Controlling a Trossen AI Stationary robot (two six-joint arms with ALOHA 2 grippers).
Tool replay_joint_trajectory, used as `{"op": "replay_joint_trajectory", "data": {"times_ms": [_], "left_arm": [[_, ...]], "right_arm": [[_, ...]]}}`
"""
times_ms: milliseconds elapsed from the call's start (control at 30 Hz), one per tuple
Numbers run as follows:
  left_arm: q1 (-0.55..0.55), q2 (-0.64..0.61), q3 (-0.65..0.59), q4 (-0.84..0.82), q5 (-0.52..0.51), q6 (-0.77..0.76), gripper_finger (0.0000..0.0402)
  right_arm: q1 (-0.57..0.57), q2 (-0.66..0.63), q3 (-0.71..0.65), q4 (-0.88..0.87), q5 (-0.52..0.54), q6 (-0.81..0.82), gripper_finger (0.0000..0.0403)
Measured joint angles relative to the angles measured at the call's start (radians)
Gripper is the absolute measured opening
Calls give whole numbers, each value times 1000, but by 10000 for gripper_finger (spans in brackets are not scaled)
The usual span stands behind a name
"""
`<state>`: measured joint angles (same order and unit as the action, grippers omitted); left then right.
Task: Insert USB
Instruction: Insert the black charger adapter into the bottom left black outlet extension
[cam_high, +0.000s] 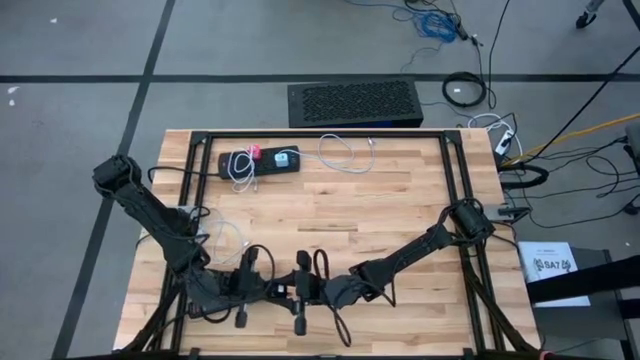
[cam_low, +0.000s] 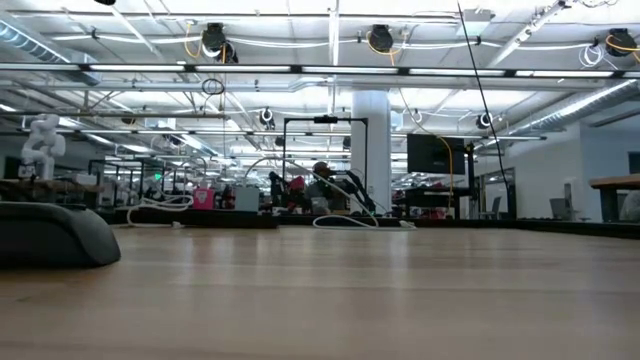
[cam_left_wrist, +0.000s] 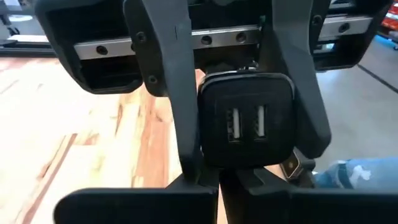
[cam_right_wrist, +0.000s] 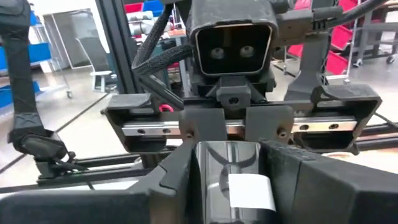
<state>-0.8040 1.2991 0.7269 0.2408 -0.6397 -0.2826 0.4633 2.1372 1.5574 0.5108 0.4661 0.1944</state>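
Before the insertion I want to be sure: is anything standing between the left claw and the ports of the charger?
Nothing visible does. The charger, gripped by the right claw, turns both ports openly toward the shut left claw. The right claw's fingers flank only its sides.

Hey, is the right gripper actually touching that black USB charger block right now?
Touching. The left wrist view shows the right gripper's fingers pressed against both sides of the black USB charger block, with no gap on either side.
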Motion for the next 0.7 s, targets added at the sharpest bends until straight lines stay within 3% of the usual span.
{"op": "replay_joint_trajectory", "data": {"times_ms": [167,367,533,700], "left_arm": [[-14,-2,2,-112,-33,-66,5],[-54,-8,6,-420,-104,-332,3],[-85,-8,6,-465,-111,-375,2],[-87,-7,6,-469,-111,-370,2]], "right_arm": [[8,-9,0,-92,-2,31,115],[21,-34,-6,-535,-13,225,115],[-23,-26,-6,-883,-191,409,115],[-79,-23,-6,-974,-374,419,115]]}}
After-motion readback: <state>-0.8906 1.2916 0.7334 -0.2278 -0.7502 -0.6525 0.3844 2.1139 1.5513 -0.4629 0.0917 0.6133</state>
